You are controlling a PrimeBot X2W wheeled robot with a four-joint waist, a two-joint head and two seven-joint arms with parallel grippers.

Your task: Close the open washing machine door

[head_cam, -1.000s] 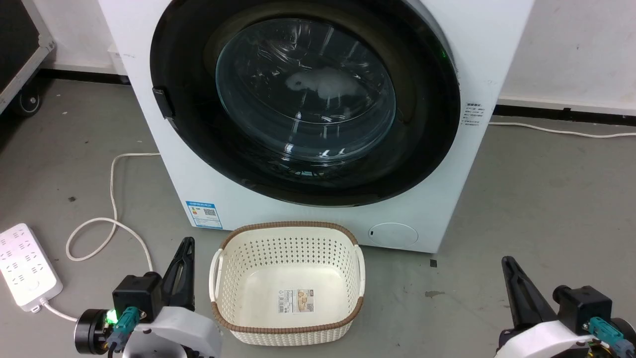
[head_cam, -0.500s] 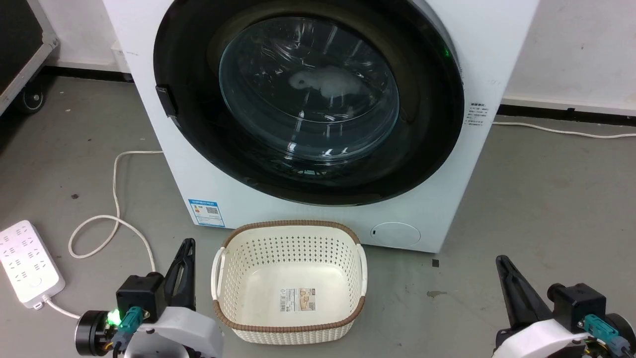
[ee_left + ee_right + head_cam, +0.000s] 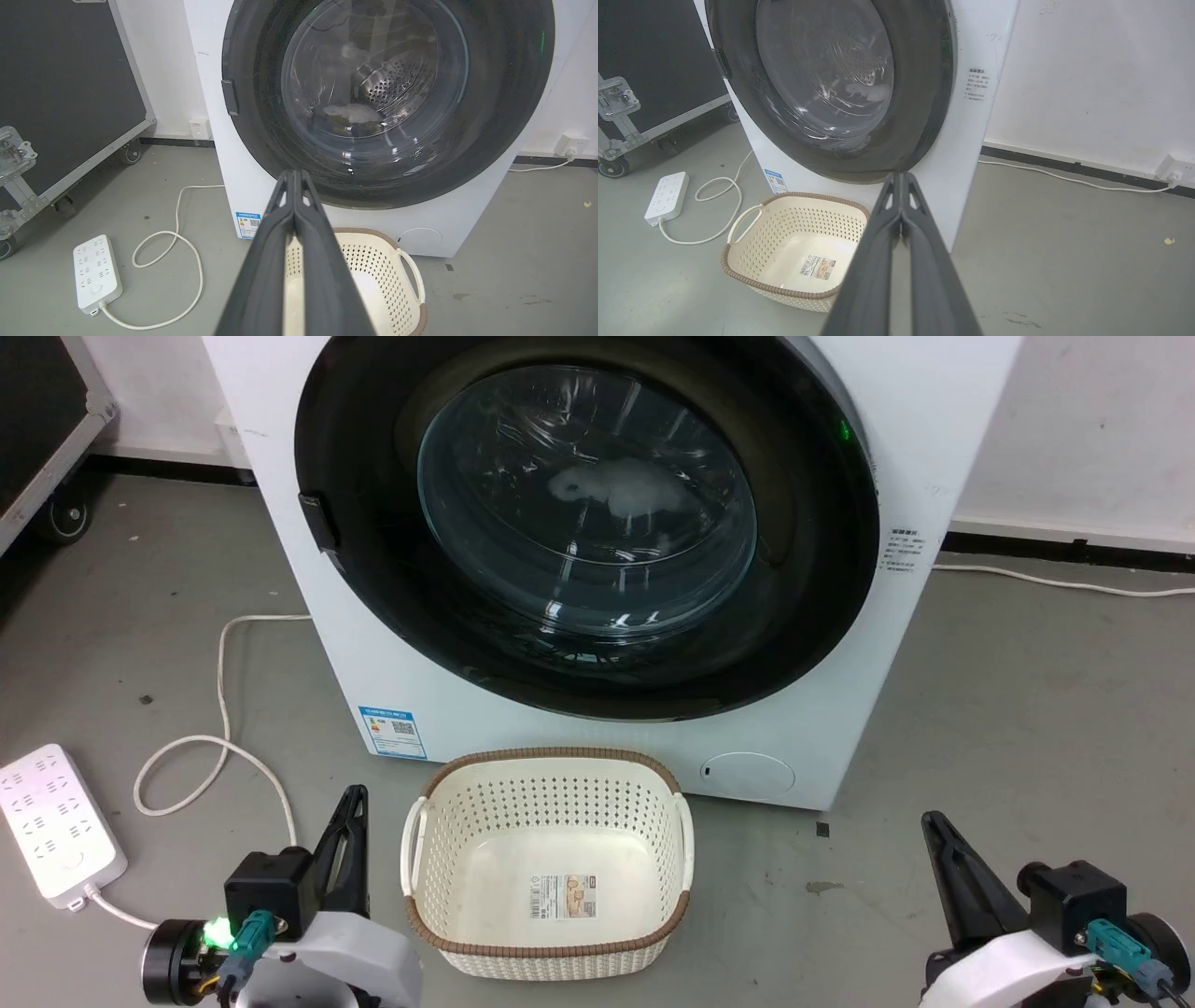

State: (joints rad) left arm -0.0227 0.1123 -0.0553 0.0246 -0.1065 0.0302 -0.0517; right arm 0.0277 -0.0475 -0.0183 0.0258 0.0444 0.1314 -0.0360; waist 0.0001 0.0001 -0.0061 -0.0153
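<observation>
- Low left, left pincer (image 3: 354,800): fingers pressed together, gripping nothing.
- Centre, washing machine door (image 3: 588,532) lying against front of washing machine (image 3: 840,747), behind cream basket (image 3: 551,755).
- Low right, right pincer (image 3: 932,823): fingers together, empty.

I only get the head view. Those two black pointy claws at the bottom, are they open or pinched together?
Observer: Pinched together: the wrist views show the left gripper and the right gripper with fingers pressed tip to tip, holding nothing.
Operator: Where does the white cable on the right go?
Observer: The right wrist view shows it reaching a wall socket.
Operator: What's behind the glass?
Observer: The left wrist view shows a perforated steel drum through the washing machine door.
</observation>
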